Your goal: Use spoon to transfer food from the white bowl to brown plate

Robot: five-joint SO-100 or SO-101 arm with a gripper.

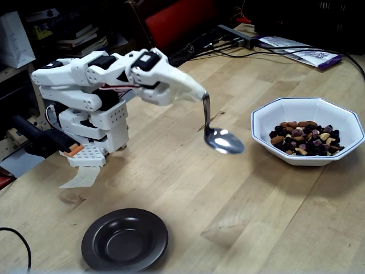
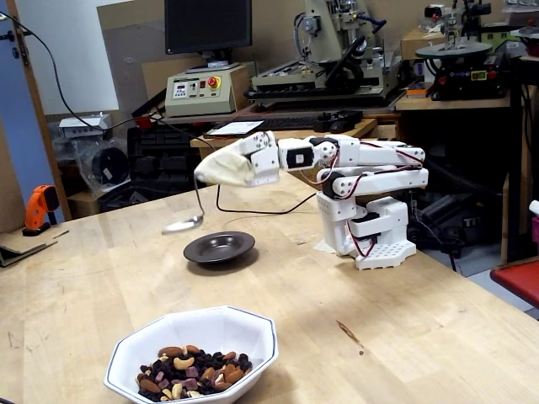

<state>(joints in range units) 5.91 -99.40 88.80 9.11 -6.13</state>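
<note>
My gripper, wrapped in a pale cover, is shut on the thin handle of the silver spoon. The spoon hangs in the air above the table with an empty oval bowl. In one fixed view the white bowl stands to the spoon's right, holding the food of nuts and dark fruit. The other fixed view has that white bowl and the food at the front. The brown plate lies empty, well apart from the bowl.
The white arm base stands at the table's edge. Cables and papers lie at the far corner. A black cable curls near the plate. Benches with machines stand behind the table.
</note>
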